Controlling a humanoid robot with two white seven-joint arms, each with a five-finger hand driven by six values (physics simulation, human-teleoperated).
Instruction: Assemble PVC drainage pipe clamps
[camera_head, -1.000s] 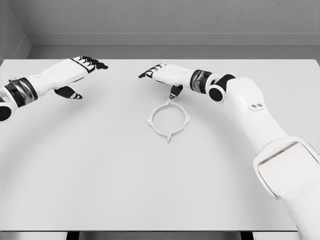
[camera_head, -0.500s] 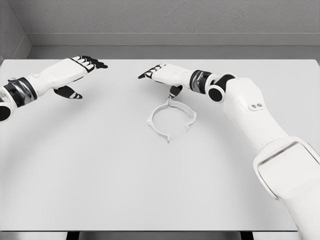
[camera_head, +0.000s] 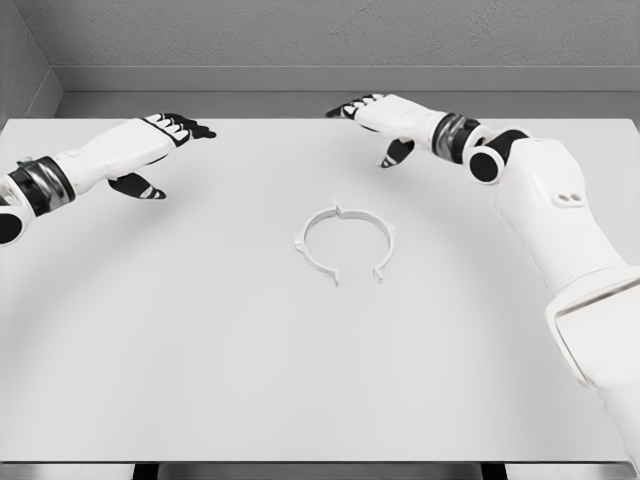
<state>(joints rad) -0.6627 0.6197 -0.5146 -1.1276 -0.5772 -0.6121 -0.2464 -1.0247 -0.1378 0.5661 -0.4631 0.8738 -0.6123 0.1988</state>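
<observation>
Head view — pipe clamp (camera_head: 343, 243) flat on table (camera_head: 200, 350), gap facing near-right; both hands' fingers spread, empty.

We see a thin white plastic pipe clamp ring (camera_head: 343, 243) lying flat near the middle of the white bench (camera_head: 200, 350). Small tabs stick out around its rim, and the ring is open, with a gap at its near side.
</observation>
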